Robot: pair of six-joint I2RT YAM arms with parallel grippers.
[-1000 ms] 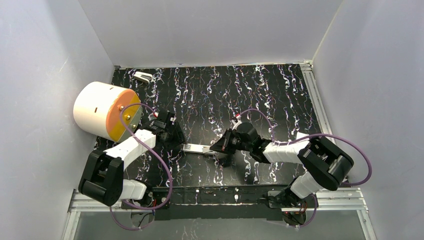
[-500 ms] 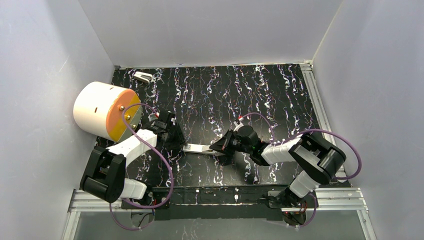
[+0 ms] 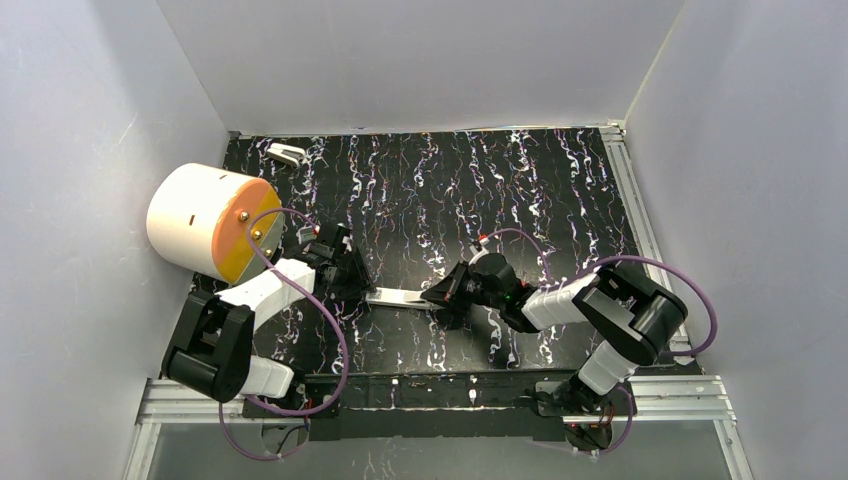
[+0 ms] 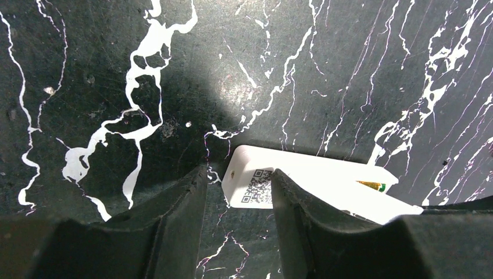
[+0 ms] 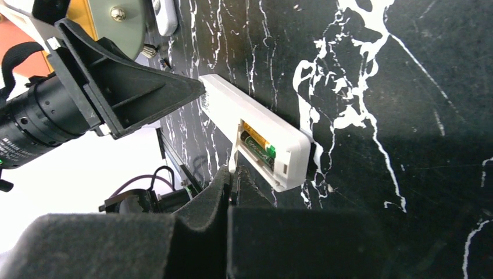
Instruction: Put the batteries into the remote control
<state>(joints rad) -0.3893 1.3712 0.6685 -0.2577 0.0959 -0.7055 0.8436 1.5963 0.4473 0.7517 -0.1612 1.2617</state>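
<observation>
A white remote control (image 3: 400, 297) lies flat on the black marbled table between my two grippers. Its battery compartment (image 5: 256, 148) is open at the right end, with an orange-gold, green-ended battery (image 5: 260, 144) lying in it; that battery also shows in the left wrist view (image 4: 372, 186). No loose batteries are in view. My left gripper (image 4: 238, 203) is open at the remote's QR-code end (image 4: 261, 186), one finger (image 4: 302, 215) over it. My right gripper (image 5: 234, 180) is shut, its tips holding the lifted white cover of the battery compartment.
A big white cylinder with an orange face (image 3: 205, 222) lies at the left, close behind the left arm. A second small white remote (image 3: 287, 153) lies at the back left corner. Grey walls enclose the table on three sides.
The right arm's elbow has folded in toward the middle, while its gripper stays at the remote's end. The left gripper has shifted slightly. The remote has hardly moved.
</observation>
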